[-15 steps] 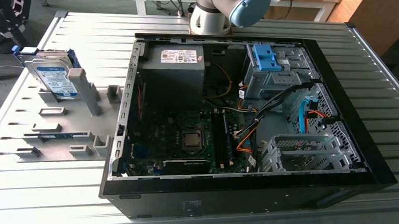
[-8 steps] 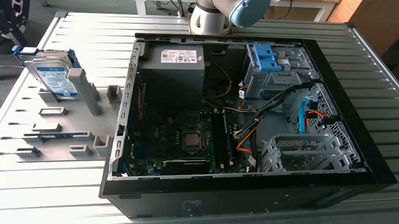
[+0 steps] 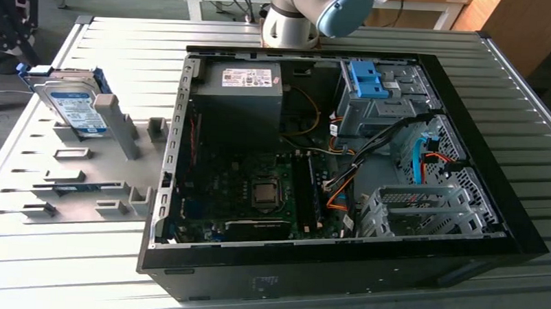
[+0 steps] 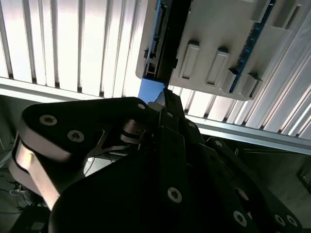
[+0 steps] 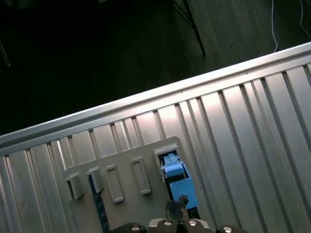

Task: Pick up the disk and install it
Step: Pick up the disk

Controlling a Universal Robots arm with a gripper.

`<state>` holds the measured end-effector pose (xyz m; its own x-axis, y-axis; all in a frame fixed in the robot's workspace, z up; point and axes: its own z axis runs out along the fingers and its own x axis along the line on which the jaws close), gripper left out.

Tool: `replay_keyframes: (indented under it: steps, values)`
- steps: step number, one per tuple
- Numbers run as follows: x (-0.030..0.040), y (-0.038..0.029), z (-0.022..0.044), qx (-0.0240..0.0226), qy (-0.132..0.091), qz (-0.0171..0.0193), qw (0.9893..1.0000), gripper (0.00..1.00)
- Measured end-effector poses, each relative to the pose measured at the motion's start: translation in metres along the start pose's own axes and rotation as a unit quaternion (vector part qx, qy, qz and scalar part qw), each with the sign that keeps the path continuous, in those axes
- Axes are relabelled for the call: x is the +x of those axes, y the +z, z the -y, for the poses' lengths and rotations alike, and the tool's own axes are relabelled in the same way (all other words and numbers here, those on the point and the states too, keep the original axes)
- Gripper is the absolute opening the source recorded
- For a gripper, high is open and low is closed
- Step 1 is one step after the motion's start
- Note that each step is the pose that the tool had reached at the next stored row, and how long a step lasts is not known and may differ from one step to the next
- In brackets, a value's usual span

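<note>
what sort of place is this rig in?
Probably a robotics lab bench for PC assembly: an open computer case on a ribbed metal table, the disk standing in a grey fixture plate, a robot arm behind.

The disk (image 3: pixel 71 105) is shiny metal framed in blue plastic, the table (image 3: pixel 133 36) ribbed bare metal

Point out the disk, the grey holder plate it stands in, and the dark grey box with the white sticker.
the disk (image 3: pixel 75 110), exterior view, on its white-and-blue label.
the grey holder plate (image 3: pixel 101 168), exterior view, on a bare flat part.
the dark grey box (image 3: pixel 236 101), exterior view, on its dark face beside the sticker.
</note>
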<state>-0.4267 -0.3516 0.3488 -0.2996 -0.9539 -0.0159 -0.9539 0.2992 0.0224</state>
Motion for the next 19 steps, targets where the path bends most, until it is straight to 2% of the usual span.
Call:
replay_keyframes:
  steps: [3,6,12,13,16,19]
  values:
    - [0.0,0.0012,0.0001,-0.0004,-0.027,-0.0006,0.9996,0.11]
    - [0.0001,0.0018,0.0,-0.0008,-0.051,-0.0011,0.9987,0.11]
    - [-0.0008,0.0025,-0.0003,-0.0011,-0.057,-0.0002,0.9984,0.11]
    - [-0.0009,0.0026,-0.0003,-0.0013,-0.062,0.0,0.9981,0.11]
    - [-0.0009,0.0031,-0.0003,-0.0019,-0.087,-0.0001,0.9962,0.11]
    - [-0.0027,0.0034,-0.0009,-0.0019,-0.09,0.0,0.9959,0.11]
